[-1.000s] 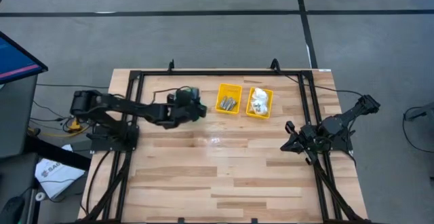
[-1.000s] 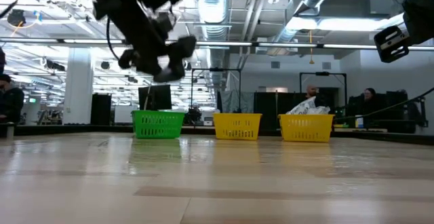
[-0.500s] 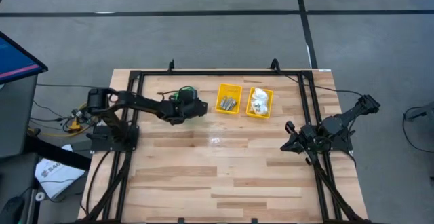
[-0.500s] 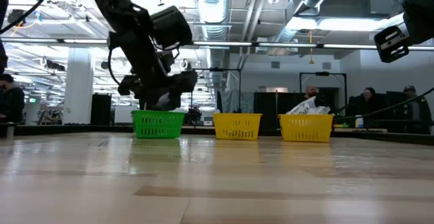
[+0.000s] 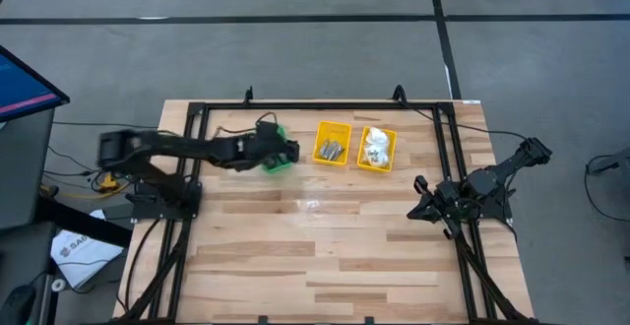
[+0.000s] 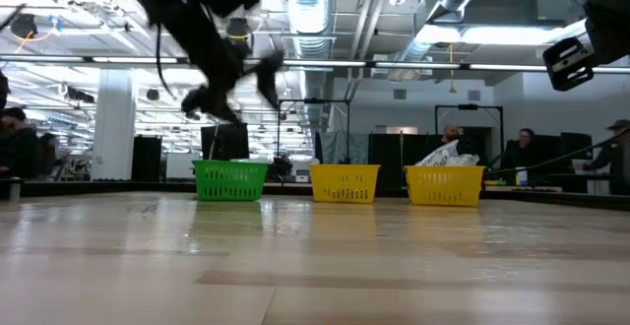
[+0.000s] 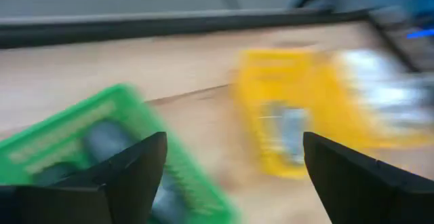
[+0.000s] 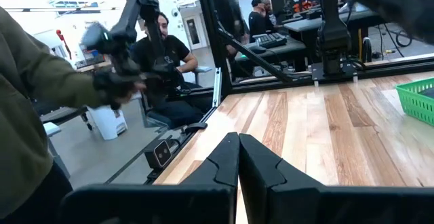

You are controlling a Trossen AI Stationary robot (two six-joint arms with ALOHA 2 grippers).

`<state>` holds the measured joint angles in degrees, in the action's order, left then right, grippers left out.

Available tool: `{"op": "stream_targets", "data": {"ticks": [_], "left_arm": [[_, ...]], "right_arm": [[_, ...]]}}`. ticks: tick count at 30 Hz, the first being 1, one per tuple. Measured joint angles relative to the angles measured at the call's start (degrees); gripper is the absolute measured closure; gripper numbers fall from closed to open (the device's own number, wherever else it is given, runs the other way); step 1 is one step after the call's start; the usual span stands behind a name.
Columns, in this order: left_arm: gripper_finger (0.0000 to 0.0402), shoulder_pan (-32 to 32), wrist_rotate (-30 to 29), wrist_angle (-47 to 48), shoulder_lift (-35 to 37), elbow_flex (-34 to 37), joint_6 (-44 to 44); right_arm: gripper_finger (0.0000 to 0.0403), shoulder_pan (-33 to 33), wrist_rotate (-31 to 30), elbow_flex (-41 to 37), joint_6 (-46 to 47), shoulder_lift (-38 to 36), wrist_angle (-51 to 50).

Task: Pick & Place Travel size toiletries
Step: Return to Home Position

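Observation:
My left gripper (image 5: pixel 283 150) hangs open and empty above the green bin (image 5: pixel 278 164), raised well over it in the low view (image 6: pixel 234 89). The left wrist view is blurred; between the spread fingers (image 7: pixel 234 176) it shows dark grey oval gadgets (image 7: pixel 102 139) lying in the green bin (image 7: pixel 74 136). Silver metal pieces (image 5: pixel 331 149) lie in the middle yellow bin (image 7: pixel 271 81). White crinkly packets (image 5: pixel 375 148) fill the right yellow bin (image 6: pixel 444 184). My right gripper (image 5: pixel 421 207) waits shut near the table's right edge (image 8: pixel 239 149).
The three bins stand in a row near the table's far edge. A black frame (image 5: pixel 325 104) runs round the table. Bare wood (image 5: pixel 315 236) spreads over the middle and near side. People (image 8: pixel 159 47) sit and stand in the room beyond.
My left gripper dipped down toward the green bin half a second ago and has since risen well above it, swinging and tipping as it went. The bins have stayed in place.

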<state>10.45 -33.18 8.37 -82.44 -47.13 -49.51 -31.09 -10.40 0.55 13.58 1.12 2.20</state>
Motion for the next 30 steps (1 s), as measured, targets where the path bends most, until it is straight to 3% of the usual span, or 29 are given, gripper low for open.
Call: {"op": "stream_targets", "data": {"ticks": [3,5,10,13,15,20,26,30], "left_arm": [[0.0079,-5.0,0.1,-0.3,9.3,0.0,4.0],[0.0104,-10.1,-4.5,-0.8,15.4,0.0,9.2],[0.0235,-24.0,-16.3,-0.8,27.1,0.0,25.6],[0.0347,-30.5,-13.6,-0.8,30.7,0.0,36.1],[0.0384,-33.9,-7.4,-0.6,32.1,0.0,41.3],[0.0399,-41.8,4.9,-2.6,34.1,1.4,48.0],[0.0401,-51.7,5.6,-20.6,44.0,18.7,50.1],[0.0401,-54.7,5.6,-31.9,51.2,30.8,49.3]], "right_arm": [[0.0403,0.0,0.0,0.0,0.0,0.0,0.0],[0.0403,0.0,0.0,0.0,0.0,0.0,0.0],[0.0403,0.0,0.0,0.0,0.0,0.0,0.0],[0.0403,0.0,0.0,0.0,0.0,0.0,0.0],[0.0403,0.0,0.0,0.0,0.0,0.0,0.0],[0.0403,0.0,0.0,0.0,0.0,0.0,0.0],[0.0403,0.0,0.0,0.0,0.0,0.0,0.0],[0.0403,0.0,0.0,0.0,0.0,0.0,0.0]]}}
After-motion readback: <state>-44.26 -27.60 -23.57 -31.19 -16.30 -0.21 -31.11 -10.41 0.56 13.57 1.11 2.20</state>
